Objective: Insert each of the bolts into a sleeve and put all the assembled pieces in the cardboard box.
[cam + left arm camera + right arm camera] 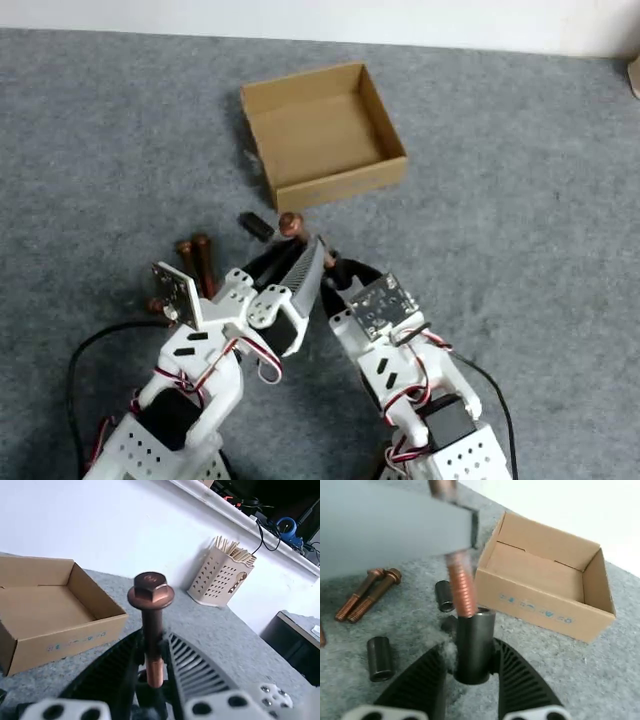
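- The left tool (154,639) is closed tight on the shank of a copper bolt (151,594), which stands upright with its hex head on top.
- The right tool (472,650) is clamped round a dark sleeve (476,627), held upright with its open mouth upward.
- The bolt's threaded end sits right at the sleeve's mouth; I cannot tell whether it has gone in.
- Both tools meet above the grey counter (520,200), near the front wall of the open-topped box (335,186).
- Blue print (532,607) runs along that front wall, too faint to read.
- Two loose bolts (367,592) lie side by side on the counter.
- A loose sleeve (444,596) sits near the box's corner; a second loose sleeve (380,657) sits farther off.
- A pale slotted holder (222,575) of wooden sticks stands by the wall.
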{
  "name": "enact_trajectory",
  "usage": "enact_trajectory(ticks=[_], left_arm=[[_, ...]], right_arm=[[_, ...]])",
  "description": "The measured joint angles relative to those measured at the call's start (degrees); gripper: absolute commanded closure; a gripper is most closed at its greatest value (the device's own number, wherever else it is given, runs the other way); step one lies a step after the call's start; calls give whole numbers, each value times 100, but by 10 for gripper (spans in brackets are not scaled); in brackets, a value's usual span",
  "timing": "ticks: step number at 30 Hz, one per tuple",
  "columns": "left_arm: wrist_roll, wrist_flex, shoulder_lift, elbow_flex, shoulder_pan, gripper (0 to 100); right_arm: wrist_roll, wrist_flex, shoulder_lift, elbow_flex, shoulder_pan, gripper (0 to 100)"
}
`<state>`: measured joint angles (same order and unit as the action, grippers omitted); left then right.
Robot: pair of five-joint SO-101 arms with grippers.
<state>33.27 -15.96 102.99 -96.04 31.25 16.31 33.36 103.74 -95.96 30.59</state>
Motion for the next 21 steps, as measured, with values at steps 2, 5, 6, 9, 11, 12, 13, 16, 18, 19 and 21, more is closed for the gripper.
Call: enact_trajectory(ticks=[2, 5, 6, 9, 11, 12, 13, 16, 18, 19, 21], left_arm=[[9, -9, 0, 0, 0, 996], [35, -9, 0, 0, 0, 996], [35, -44, 0, 0, 0, 996], [35, -97, 0, 0, 0, 996], [35, -97, 0, 0, 0, 996], [35, -97, 0, 0, 0, 996], [35, -97, 0, 0, 0, 996], [35, -97, 0, 0, 0, 996], [44, -97, 0, 0, -18, 996], [44, -97, 0, 0, -97, 996], [167, -97, 0, 26, -308, 996]], right_arm=[[0, 88, 0, 0, 44, 994], [0, 387, 9, 44, 343, 994], [-18, 510, 9, 70, 431, 994], [-18, 862, 9, 158, 677, 994], [-18, 905, 9, 193, 782, 994], [-18, 905, 9, 193, 791, 994], [-18, 905, 9, 193, 791, 994], [-18, 879, 9, 193, 703, 994], [-18, 791, 9, 193, 510, 994], [-18, 712, 9, 193, 448, 994], [-18, 571, 9, 193, 404, 994]])
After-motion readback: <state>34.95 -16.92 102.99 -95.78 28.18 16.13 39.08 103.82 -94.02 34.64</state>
